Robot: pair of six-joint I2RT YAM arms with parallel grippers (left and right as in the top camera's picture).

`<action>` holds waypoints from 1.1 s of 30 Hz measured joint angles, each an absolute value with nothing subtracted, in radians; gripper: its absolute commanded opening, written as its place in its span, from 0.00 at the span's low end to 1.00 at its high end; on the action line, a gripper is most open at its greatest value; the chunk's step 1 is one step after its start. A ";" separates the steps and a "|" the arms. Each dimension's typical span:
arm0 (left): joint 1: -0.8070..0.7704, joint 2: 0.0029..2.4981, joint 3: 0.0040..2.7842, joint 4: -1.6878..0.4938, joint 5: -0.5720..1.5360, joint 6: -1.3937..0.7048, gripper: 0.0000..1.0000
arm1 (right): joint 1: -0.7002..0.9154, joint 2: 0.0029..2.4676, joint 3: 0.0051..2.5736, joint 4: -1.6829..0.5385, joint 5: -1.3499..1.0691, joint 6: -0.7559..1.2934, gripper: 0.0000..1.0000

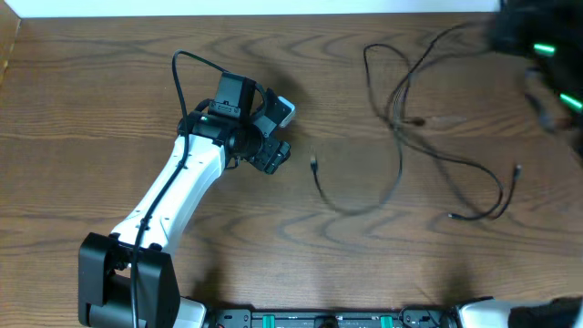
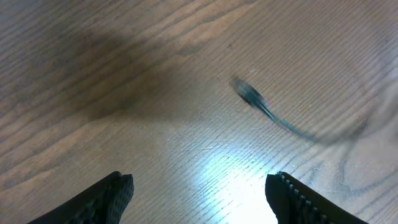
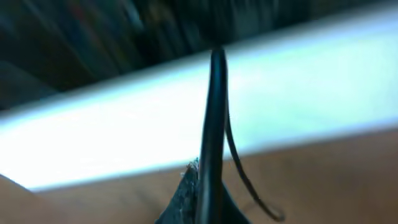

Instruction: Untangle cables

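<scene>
Sprawling over the right half of the table [image 1: 91,109], the black cables [image 1: 401,137] lie in loose loops in the overhead view. One small plug [image 1: 314,165] rests just right of the left gripper [image 1: 279,135] and apart from it. One of the cables runs off toward the far right corner, where the right gripper [image 1: 517,36] shows only as a dark blur. In the left wrist view, the left gripper's fingers [image 2: 115,193] stand wide apart with bare table between them, holding nothing. The blurred plug lies ahead of them and a little to the right, untouched. The right wrist view is smeared: one of the black cables [image 3: 213,124] rises straight up before the camera, a thinner line curving off to its right. The right gripper is clenched on it.
</scene>
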State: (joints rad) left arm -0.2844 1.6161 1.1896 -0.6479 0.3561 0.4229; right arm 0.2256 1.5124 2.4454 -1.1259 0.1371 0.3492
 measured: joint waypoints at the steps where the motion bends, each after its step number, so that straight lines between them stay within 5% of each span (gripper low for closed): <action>1: -0.284 1.616 1.190 -0.648 0.356 0.423 0.74 | 0.226 1.504 2.510 -1.121 0.125 0.344 0.02; 9: -0.284 1.616 1.190 -0.648 0.356 0.423 0.73 | 0.226 1.457 2.782 -1.072 0.084 0.332 0.02; 18: -0.284 1.616 1.190 -0.673 0.356 0.423 0.73 | 0.226 1.455 2.799 -0.945 0.047 0.353 0.02; 25: -0.284 1.616 1.190 -0.660 0.356 0.423 0.73 | 0.226 1.469 2.794 -1.081 0.177 0.279 0.02; 30: -0.284 1.616 1.190 -0.645 0.399 0.425 0.51 | 0.226 1.508 2.788 -1.154 0.365 0.121 0.01; 33: -0.285 1.616 1.190 -0.646 0.507 0.425 0.49 | 0.226 1.528 2.766 -1.180 0.399 0.091 0.01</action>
